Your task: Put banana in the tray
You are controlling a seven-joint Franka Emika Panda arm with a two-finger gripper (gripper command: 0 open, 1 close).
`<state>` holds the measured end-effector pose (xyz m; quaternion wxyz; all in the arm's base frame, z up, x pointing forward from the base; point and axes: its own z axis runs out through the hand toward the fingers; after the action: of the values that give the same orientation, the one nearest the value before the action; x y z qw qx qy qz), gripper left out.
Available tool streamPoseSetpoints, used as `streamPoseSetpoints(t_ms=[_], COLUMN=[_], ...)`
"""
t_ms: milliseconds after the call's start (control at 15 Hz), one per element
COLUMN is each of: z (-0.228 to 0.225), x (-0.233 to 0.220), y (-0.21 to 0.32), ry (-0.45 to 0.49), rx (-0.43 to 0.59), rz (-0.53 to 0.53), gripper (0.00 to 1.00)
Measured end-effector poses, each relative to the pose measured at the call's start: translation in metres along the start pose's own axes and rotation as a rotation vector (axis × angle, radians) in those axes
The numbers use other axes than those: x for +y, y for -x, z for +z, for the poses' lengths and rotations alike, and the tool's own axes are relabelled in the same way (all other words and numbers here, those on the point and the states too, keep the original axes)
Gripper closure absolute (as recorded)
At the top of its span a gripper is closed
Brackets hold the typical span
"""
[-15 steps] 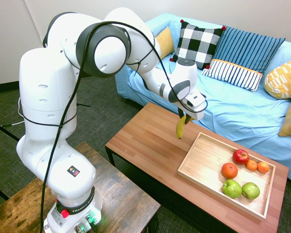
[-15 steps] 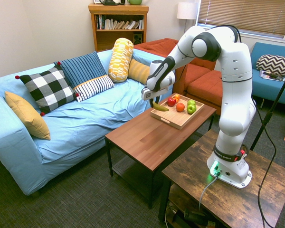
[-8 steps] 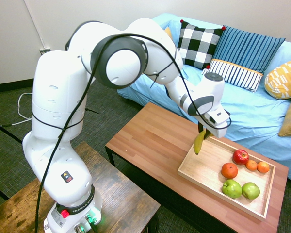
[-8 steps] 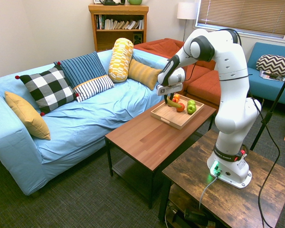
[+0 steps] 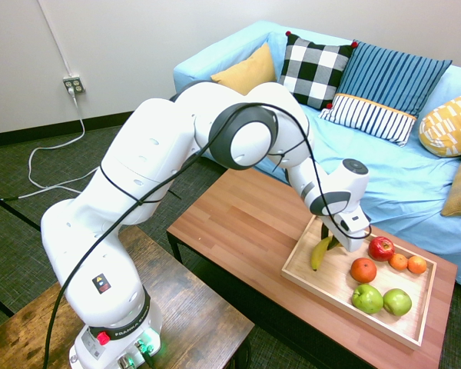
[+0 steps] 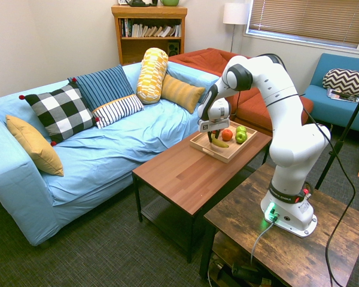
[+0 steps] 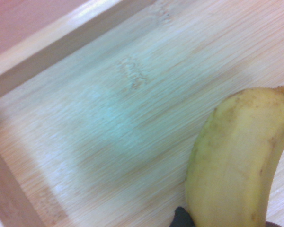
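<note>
My gripper [image 5: 334, 243] is shut on the top end of the yellow banana [image 5: 320, 254], which hangs down inside the light-wood tray [image 5: 315, 280] at its bare end nearest the arm, its lower tip at or just above the tray floor. From the other side, the banana [image 6: 217, 143] shows low over the tray [image 6: 210, 149] under the gripper [image 6: 214, 136]. The wrist view shows the banana [image 7: 236, 161] close up over the tray's pale floor [image 7: 123, 104] near a corner rim.
In the tray's far half lie a red apple [image 5: 381, 247], three oranges [image 5: 363, 270] and two green apples [image 5: 367, 298]. The tray sits on a reddish-brown coffee table [image 5: 238, 223] in front of a blue sofa [image 5: 384, 177] with cushions.
The arm swung the banana from above the table beside the tray to over the tray and lowered it down into it. The grip stayed shut.
</note>
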<state>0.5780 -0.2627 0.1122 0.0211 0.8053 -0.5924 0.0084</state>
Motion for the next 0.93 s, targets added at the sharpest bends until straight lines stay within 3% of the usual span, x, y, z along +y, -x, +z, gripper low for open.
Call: streamPoseSetpoints(t_ms=[67,733,933], z=[0.005,0.012,-0.012], x=[0.001,0.008,0.014], y=[-0.003,-0.008,-0.017], ry=[0.001,-0.001,-0.017], rx=[-0.003,-0.015,0.000], rz=[0.004,-0.021,-0.024], gripper=[0.00,0.00,0.00])
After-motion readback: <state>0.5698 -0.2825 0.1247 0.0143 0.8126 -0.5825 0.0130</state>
